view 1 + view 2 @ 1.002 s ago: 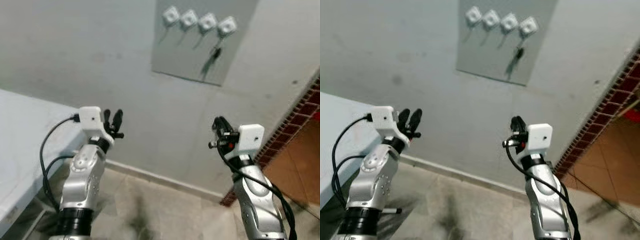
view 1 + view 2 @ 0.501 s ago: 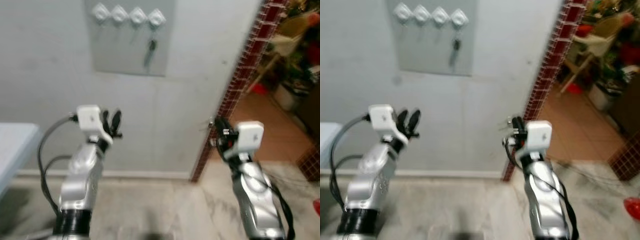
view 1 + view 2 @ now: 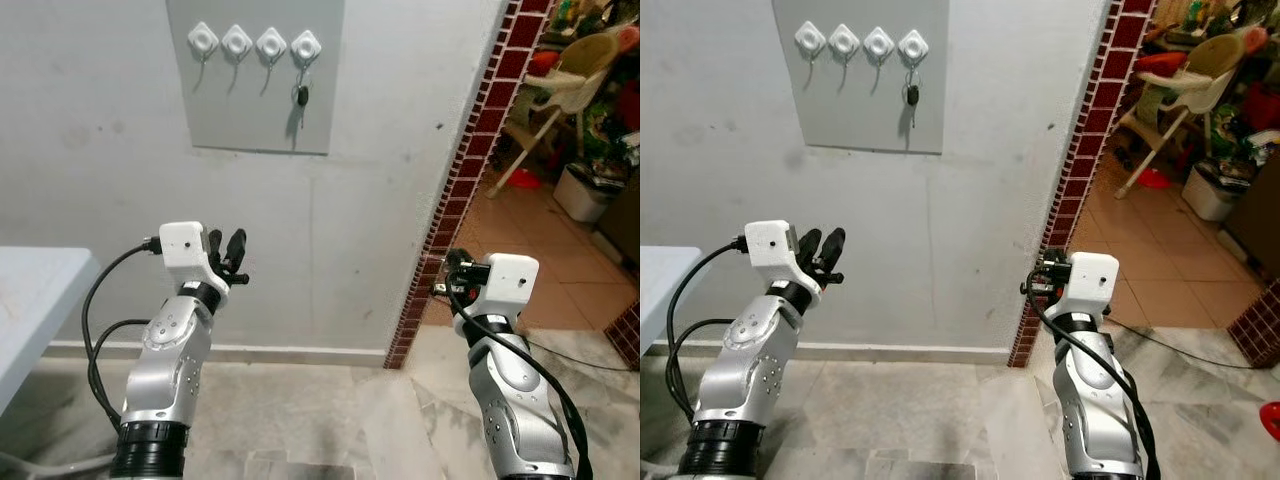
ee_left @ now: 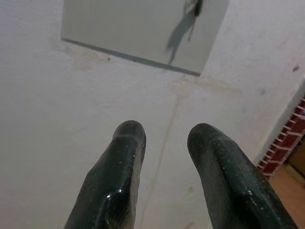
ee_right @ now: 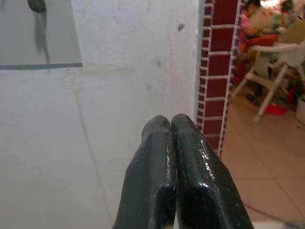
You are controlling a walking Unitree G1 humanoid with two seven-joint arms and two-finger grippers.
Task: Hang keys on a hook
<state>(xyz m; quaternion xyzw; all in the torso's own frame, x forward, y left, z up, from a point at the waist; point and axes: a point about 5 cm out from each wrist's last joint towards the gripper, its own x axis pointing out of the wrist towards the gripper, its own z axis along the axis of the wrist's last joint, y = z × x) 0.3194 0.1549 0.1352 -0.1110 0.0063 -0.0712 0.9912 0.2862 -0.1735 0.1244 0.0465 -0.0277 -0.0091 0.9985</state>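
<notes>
A grey board (image 3: 262, 110) on the wall carries several white hooks (image 3: 236, 43). A dark key (image 3: 300, 96) hangs from the rightmost hook (image 3: 305, 45). My left gripper (image 3: 229, 252) is raised in front of the wall, well below the board, its fingers (image 4: 125, 157) open and empty. My right gripper (image 3: 448, 272) is held up near the wall's brick corner, its fingers (image 5: 159, 162) shut with nothing between them. The key (image 5: 37, 5) shows at the edge of the right wrist view.
A red brick strip (image 3: 470, 170) edges the wall's corner on the right. Beyond it lies a tiled room with a high chair (image 3: 560, 90) and clutter. A white table (image 3: 30, 300) stands at my left. Marble floor (image 3: 330, 420) lies below.
The camera has swung to the right and steadied, so the board sits upper left and the brick corner and far room have come into view. My left arm roughly keeps its pose; my right gripper has shifted and turned a little.
</notes>
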